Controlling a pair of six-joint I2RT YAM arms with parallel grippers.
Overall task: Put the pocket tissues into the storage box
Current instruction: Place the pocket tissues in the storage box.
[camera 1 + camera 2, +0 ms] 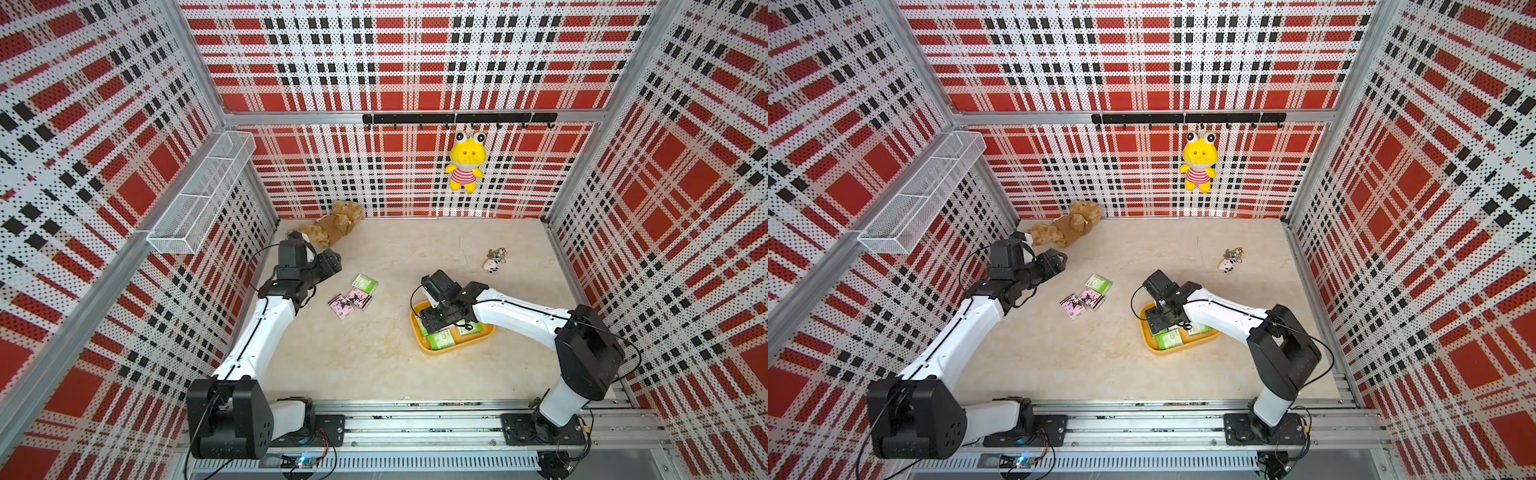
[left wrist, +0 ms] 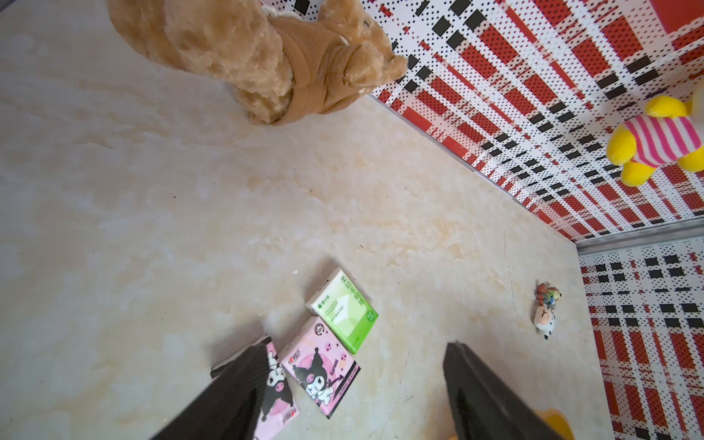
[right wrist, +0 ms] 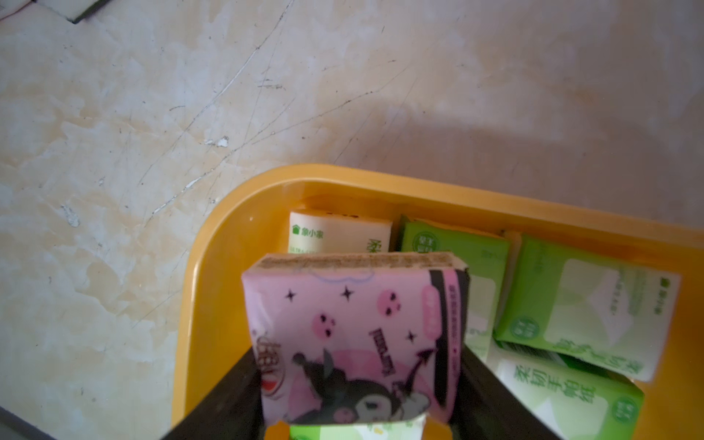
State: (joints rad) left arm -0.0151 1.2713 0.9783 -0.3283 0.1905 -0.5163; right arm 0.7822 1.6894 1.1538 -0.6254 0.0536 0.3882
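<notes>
The yellow-orange storage box (image 1: 457, 348) (image 1: 1183, 350) (image 3: 213, 247) sits right of centre with several green pocket tissues (image 3: 583, 304) (image 1: 441, 341) lying in it. My right gripper (image 1: 434, 326) (image 3: 360, 354) hangs low over the box's left end, opening to let go of a pink pack (image 3: 354, 327) between its fingers. To the left, a green pack (image 1: 365, 283) (image 2: 343, 310) and two pink packs (image 1: 359, 298) (image 1: 340, 307) (image 2: 320, 365) lie loose on the table. My left gripper (image 1: 332, 259) (image 2: 358, 344) hovers behind and left of them, open and empty.
A brown plush (image 1: 332, 224) lies at the back left, just behind my left gripper. A small keychain toy (image 1: 492, 266) lies at the back right. A yellow plush (image 1: 464, 162) hangs on the back wall, and a white wire basket (image 1: 199, 195) is mounted on the left wall.
</notes>
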